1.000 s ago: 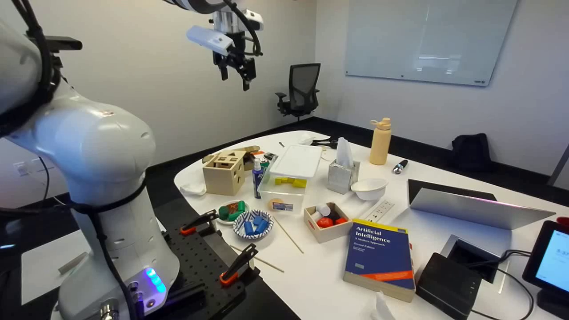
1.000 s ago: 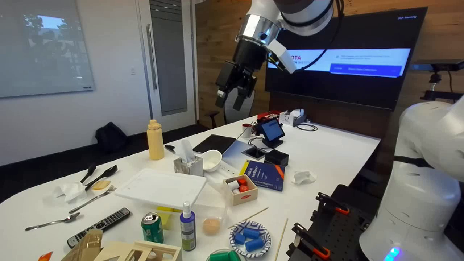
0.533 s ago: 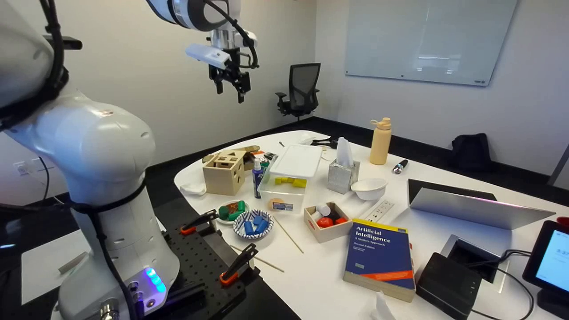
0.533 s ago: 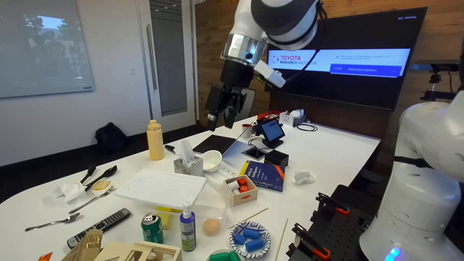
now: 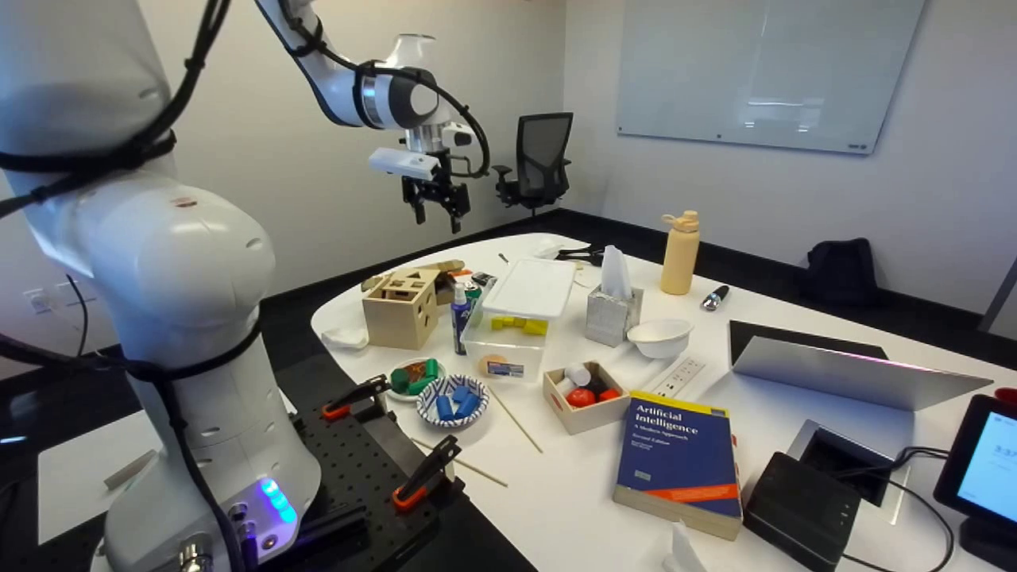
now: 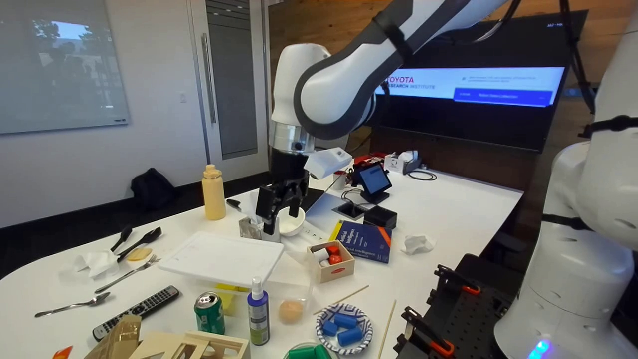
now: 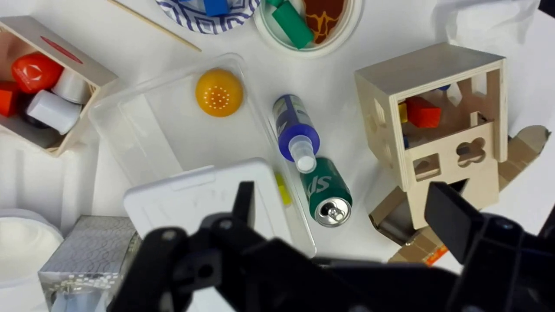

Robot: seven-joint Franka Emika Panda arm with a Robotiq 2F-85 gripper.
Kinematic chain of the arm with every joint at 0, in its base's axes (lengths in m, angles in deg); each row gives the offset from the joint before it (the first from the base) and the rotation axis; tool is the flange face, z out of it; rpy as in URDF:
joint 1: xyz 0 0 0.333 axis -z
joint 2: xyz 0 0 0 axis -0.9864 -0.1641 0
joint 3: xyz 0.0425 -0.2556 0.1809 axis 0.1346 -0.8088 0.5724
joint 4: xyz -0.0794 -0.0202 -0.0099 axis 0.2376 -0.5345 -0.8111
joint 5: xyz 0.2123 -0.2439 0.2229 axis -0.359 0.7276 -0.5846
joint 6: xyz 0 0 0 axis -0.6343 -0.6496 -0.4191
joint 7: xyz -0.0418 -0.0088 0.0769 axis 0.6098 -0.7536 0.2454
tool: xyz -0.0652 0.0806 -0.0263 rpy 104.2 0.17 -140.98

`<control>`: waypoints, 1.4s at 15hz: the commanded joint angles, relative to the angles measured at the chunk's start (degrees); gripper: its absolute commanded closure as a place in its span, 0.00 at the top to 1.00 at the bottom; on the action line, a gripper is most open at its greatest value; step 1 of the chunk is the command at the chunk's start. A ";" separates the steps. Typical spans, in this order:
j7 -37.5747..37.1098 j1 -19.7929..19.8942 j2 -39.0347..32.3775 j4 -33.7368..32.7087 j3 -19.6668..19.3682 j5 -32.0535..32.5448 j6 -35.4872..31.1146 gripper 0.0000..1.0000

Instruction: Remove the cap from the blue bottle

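The blue bottle (image 5: 461, 324) stands upright on the table, purple-blue with a label. It also shows in another exterior view (image 6: 258, 319) and in the wrist view (image 7: 289, 117). Its cap (image 6: 256, 288) is a narrow, clear-whitish cover on the bottle's top; in the wrist view the cap (image 7: 302, 152) points toward the green can. My gripper (image 5: 438, 223) is open and empty, pointing down high above the table, well above the bottle. In the wrist view the gripper (image 7: 342, 201) has its fingers wide apart, with the bottle ahead of them and the can between them.
A green can (image 7: 328, 190) stands close beside the bottle. A clear bin (image 5: 504, 353) with a white lid (image 6: 224, 259) is on one side, a wooden shape box (image 5: 400, 310) on the other. A patterned bowl (image 5: 453, 400) and a tissue box (image 5: 614, 314) are nearby.
My gripper has come down toward the table, still open and empty. In an exterior view it moved left and down, in front of the tissue box. The bottle and cap have not moved.
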 commanded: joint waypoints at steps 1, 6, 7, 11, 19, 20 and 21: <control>-2.82 0.38 -6.42 -3.54 -0.03 1.47 -1.09 1.00; -10.44 -1.27 -11.33 -3.31 -1.31 8.32 -6.53 1.00; -13.21 -2.08 -12.23 -3.53 -1.82 11.48 -7.75 1.00; -24.48 -6.95 -16.53 -6.24 -4.97 24.08 -9.06 1.00; -29.49 -12.11 -23.86 -11.46 -8.66 26.78 -9.72 1.00; -29.43 -12.27 -24.68 -11.93 -9.19 26.49 -10.09 1.00; -29.07 -12.19 -25.38 -12.24 -9.47 25.90 -10.55 1.00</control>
